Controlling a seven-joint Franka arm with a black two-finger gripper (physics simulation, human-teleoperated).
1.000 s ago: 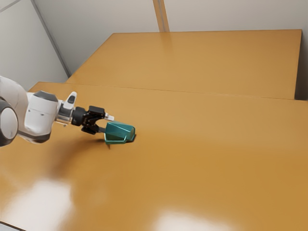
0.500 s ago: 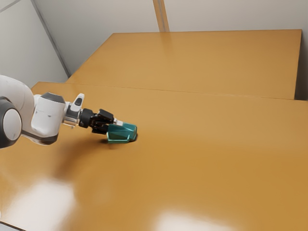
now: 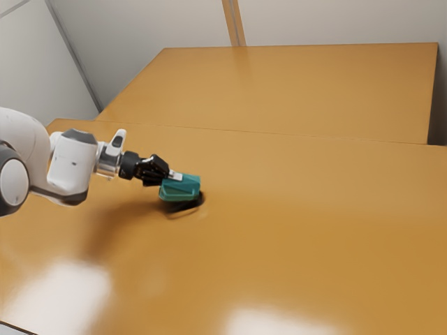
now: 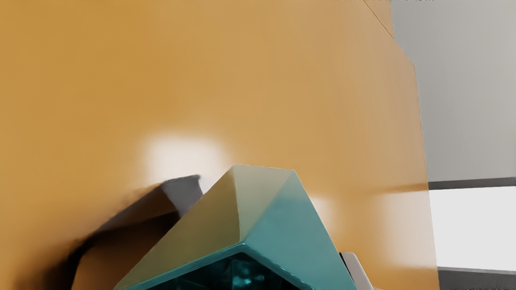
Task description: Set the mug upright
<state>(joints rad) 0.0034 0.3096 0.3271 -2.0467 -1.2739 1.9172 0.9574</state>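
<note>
One mug (image 3: 181, 188), clamped in the pincer (image 3: 171, 179) above the counter (image 3: 293, 230), likely needs its far base (image 3: 198, 183) swung down slowly.

glossy teal mug (image 3: 180, 188), smooth shiny wood-look table (image 3: 300, 230)

1 teal mug (image 4: 294, 225) above tabletop (image 4: 262, 80)

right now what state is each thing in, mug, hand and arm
mug: tipped on its side, not upright, raised a little off the table, its open end toward the hand
hand: shut on the mug, one finger outside its wall, the other hidden
arm: stretched out over the table
</note>
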